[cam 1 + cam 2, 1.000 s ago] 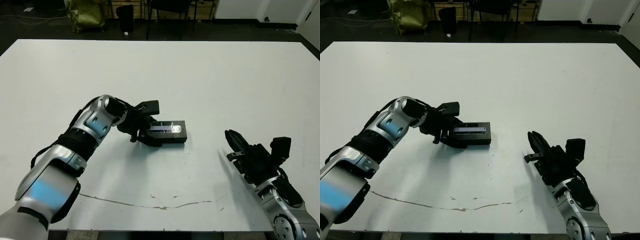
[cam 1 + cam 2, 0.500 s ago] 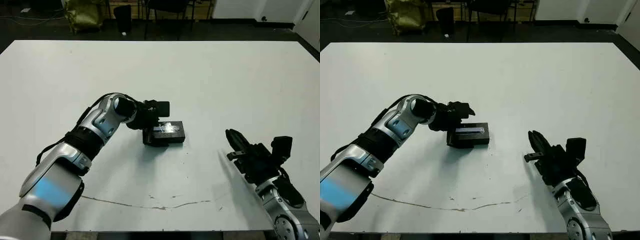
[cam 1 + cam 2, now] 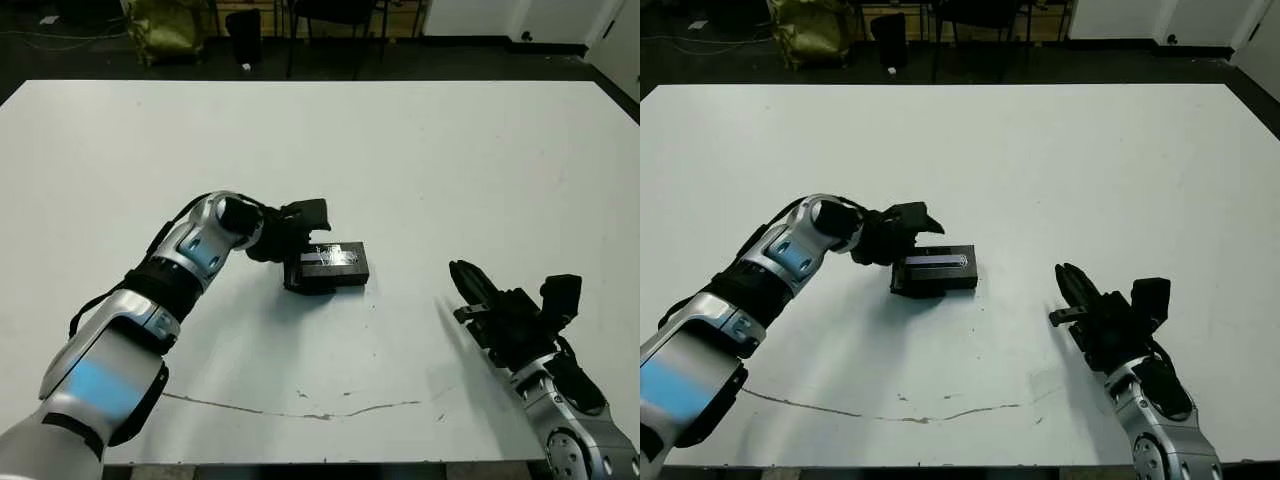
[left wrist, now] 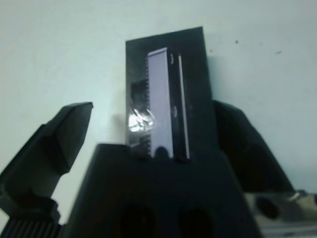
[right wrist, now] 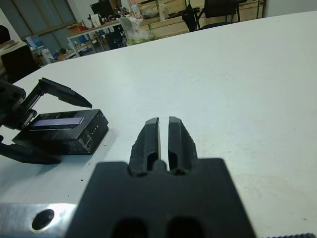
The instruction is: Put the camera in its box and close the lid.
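Note:
The box [image 3: 330, 279] lies near the table's middle, with the lid [image 3: 334, 256] flat on top and its pale strip [image 4: 161, 99] facing up. The camera is hidden. My left gripper [image 3: 303, 250] is open and straddles the box's left end, one finger [image 4: 64, 134] on each long side. Whether the fingers touch the box I cannot tell. My right gripper [image 3: 462, 275] is shut on nothing, low over the table to the right of the box. The right wrist view shows its fingers [image 5: 148, 139] pressed together and the box [image 5: 74, 136] off to one side.
A thin dark crack line [image 3: 330, 411] runs along the table [image 3: 420, 150] near its front edge. Beyond the far edge stand chair legs [image 3: 300, 30] and a yellow-green bag [image 3: 165, 25] on a dark floor.
My left gripper has swung from the box's near-left side to straddle its left end, and the box has stayed in place. The right arm has not moved.

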Motion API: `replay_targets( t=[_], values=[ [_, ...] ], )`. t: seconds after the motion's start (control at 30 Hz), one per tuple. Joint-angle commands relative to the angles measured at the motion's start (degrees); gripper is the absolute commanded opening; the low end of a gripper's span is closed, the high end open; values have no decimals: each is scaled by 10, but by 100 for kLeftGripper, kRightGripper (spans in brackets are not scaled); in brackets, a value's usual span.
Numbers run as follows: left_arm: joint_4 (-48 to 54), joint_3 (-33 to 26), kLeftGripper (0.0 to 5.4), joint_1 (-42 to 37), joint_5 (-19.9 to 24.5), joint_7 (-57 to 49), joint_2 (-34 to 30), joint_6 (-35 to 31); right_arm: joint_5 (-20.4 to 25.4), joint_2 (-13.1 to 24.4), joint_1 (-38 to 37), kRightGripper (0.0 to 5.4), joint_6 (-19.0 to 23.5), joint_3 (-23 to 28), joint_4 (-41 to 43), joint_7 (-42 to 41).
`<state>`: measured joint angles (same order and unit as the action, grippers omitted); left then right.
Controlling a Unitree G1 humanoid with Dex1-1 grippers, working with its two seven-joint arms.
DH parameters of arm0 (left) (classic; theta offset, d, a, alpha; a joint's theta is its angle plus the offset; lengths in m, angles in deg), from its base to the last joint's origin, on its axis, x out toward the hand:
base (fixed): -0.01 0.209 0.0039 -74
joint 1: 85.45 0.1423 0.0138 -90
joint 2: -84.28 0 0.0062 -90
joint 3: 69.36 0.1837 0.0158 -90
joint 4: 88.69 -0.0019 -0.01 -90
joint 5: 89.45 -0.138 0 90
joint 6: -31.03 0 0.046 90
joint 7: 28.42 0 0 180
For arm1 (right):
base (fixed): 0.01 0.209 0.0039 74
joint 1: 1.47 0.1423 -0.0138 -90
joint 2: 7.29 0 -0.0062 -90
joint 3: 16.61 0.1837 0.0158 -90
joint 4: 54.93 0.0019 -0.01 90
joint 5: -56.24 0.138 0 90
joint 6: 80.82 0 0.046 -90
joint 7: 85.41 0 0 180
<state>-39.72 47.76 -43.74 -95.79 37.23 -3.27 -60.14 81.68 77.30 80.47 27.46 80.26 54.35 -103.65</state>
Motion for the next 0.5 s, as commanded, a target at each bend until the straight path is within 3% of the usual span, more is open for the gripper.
replay_targets(
  t=[0.03,0.5],
  values=[
    [-6,9,539,41,-10,13,-6,-9,-4,0,-4,0,-8,2,-8,-1],
    [43,-6,539,67,-4,-40,7,-4,-1,2,-7,0,2,0,5,2]
  ],
)
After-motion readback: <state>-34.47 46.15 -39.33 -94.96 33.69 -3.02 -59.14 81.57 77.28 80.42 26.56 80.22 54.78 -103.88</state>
